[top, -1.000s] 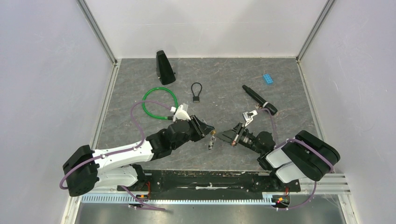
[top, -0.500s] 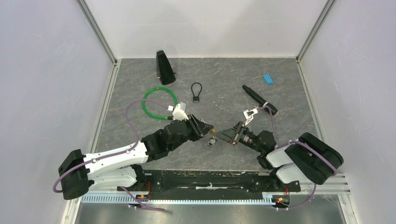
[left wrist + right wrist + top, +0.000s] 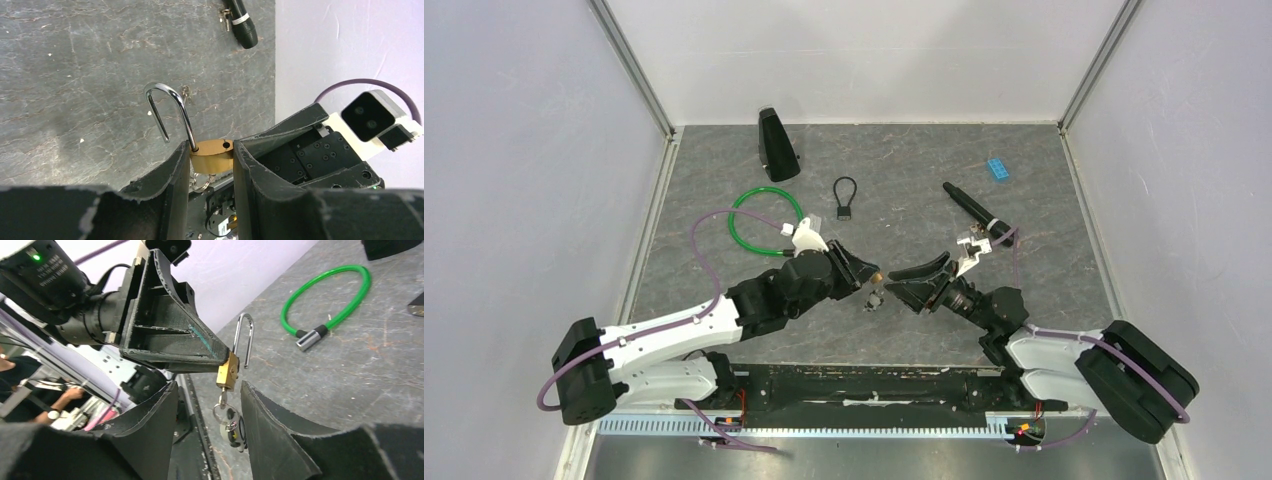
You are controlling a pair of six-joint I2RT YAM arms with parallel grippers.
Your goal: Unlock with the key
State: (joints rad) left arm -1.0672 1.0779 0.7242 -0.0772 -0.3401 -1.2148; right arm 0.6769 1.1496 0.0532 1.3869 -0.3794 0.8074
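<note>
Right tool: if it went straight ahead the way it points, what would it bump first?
Most likely the brass padlock held by the left tool, straight ahead of the right tool; depth is hard to judge.

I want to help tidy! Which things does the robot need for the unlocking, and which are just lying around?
Needed: brass padlock in the left gripper, the keys hanging under it, the open right gripper.
Lying around: green cable lock, small black loop lock, black wedge, black stick, blue block.
</note>
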